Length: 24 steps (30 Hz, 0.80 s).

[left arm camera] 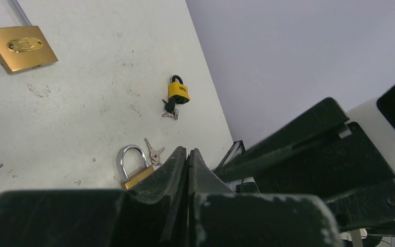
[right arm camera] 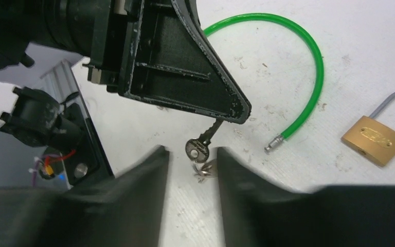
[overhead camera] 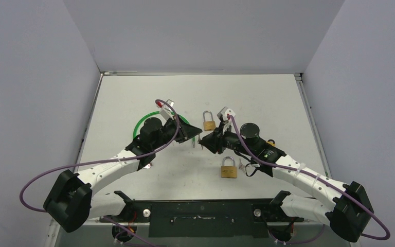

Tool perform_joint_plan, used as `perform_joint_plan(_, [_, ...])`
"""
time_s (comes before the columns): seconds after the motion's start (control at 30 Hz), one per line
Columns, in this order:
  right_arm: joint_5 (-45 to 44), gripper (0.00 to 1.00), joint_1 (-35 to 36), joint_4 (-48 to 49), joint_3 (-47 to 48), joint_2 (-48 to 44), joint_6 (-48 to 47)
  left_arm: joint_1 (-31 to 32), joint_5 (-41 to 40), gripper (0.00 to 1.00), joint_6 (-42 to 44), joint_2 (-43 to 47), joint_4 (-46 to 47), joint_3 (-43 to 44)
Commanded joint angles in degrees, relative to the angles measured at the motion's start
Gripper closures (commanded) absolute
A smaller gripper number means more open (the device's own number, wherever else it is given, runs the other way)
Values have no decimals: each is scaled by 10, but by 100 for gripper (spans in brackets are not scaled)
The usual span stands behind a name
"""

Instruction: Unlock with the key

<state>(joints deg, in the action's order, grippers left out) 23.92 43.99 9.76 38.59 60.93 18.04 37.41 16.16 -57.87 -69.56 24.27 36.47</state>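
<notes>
My left gripper (overhead camera: pixel 193 135) is shut on the blade of a silver key (right arm camera: pixel 198 148). The key's head hangs below the left fingertip (right arm camera: pixel 236 109), with a ring and a second key under it. In the left wrist view the fingers (left arm camera: pixel 187 153) are pressed together and the key is hidden. My right gripper (right arm camera: pixel 190 154) is open, one finger on each side of the key's head, not touching it. A brass padlock (overhead camera: pixel 209 123) lies just behind the grippers and another (overhead camera: pixel 229 170) lies in front of them.
A green cable lock (right arm camera: pixel 311 67) curves beside the left gripper, its metal end (right arm camera: pixel 271 147) free on the table. A small yellow padlock (left arm camera: pixel 178 91) with keys lies by the right arm. Loose keys (left arm camera: pixel 154 152) lie next to the near brass padlock (left arm camera: pixel 133 170).
</notes>
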Motion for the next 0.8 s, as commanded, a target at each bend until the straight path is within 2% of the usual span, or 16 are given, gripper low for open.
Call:
perform_joint_plan(0.0, [-40,41,2,22,20,-10,32,1,5,100,41,31,54,15])
perform_joint_plan(0.03, [-52,32,3,29,15,-17,44,1,2,100,48,39,60,11])
perform_joint_plan(0.1, [-65,23,-1,56,-2,-34,75,2,3,100,75,58,73,5])
perform_joint_plan(0.23, [-54,21,-8,135,-41,-61,139,2,15,100,90,82,110,-8])
perform_joint_plan(0.43, [-22,28,-8,258,-85,-72,212,2,45,100,51,88,145,-10])
perform_joint_plan(0.53, [3,38,-7,333,-107,-77,242,3,58,100,12,87,171,-12])
perform_joint_plan(0.63, [8,44,-7,411,-136,-80,279,7,61,100,-27,81,193,-12])
perform_joint_plan(0.77, [-28,52,-7,406,-136,-84,299,17,69,100,-71,68,251,-20])
